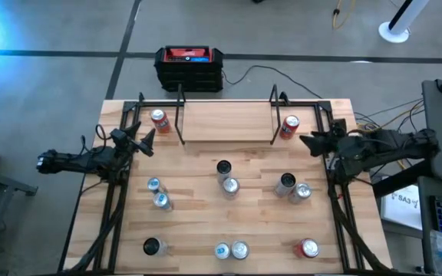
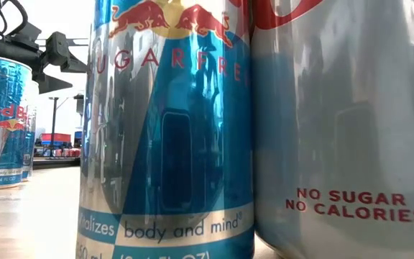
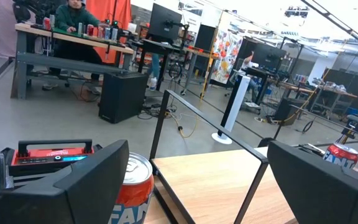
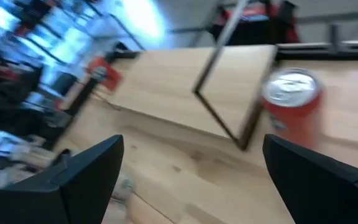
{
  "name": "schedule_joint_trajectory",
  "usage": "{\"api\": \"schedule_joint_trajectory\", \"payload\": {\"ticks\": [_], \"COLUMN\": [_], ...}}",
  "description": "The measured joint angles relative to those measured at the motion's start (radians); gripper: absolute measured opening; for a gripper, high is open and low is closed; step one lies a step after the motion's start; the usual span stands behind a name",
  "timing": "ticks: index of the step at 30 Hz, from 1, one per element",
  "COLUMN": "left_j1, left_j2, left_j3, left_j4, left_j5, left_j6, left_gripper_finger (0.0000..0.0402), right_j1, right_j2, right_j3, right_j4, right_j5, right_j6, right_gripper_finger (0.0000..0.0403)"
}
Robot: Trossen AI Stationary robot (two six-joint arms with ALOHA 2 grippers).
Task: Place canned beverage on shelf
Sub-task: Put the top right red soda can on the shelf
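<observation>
While my left arm waits and my right arm moves at the desk's (image 1: 206, 199) side edges, I read the scene from the left. My left claw (image 1: 146, 141) stands apart and empty, with an upright red can (image 1: 159, 119) just beyond it beside the shelf's (image 1: 225, 119) left posts. The shelf board carries nothing. At its right posts stands a second red can (image 1: 289, 126), just ahead of my right claw (image 1: 310, 142), also apart and empty. Each arm is near its own can. The silver and blue cans (image 1: 229, 185) mid-desk sit behind both claws, so I judge they won't obstruct; the thin posts might.
</observation>
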Motion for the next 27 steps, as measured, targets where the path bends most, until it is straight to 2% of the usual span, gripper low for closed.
{"api": "schedule_joint_trajectory", "payload": {"ticks": [5,11,16,21,24,27], "left_j1": [0.000,0.000,0.000,0.000,0.000,0.000], "left_j2": [0.000,0.000,0.000,0.000,0.000,0.000], "left_j3": [0.000,0.000,0.000,0.000,0.000,0.000], "left_j4": [0.000,0.000,0.000,0.000,0.000,0.000], "left_j5": [0.000,0.000,0.000,0.000,0.000,0.000], "left_j6": [0.000,0.000,0.000,0.000,0.000,0.000], "left_gripper_finger": [0.0368,0.0368,0.0368,0.0368,0.0368,0.0368], "right_j1": [0.000,-0.002,-0.050,-0.174,-0.249,-0.297], "right_j2": [0.131,0.237,0.304,0.356,0.383,0.399], "right_j3": [0.149,0.244,0.262,0.259,0.257,0.262], "right_j4": [-0.282,-0.413,-0.430,-0.463,-0.425,-0.362], "right_j5": [-0.052,-0.127,-0.186,-0.251,-0.283,-0.284], "right_j6": [0.171,0.259,0.176,0.025,-0.058,-0.072], "right_gripper_finger": [0.0370,0.0370,0.0370,0.0370,0.0370,0.0370]}}
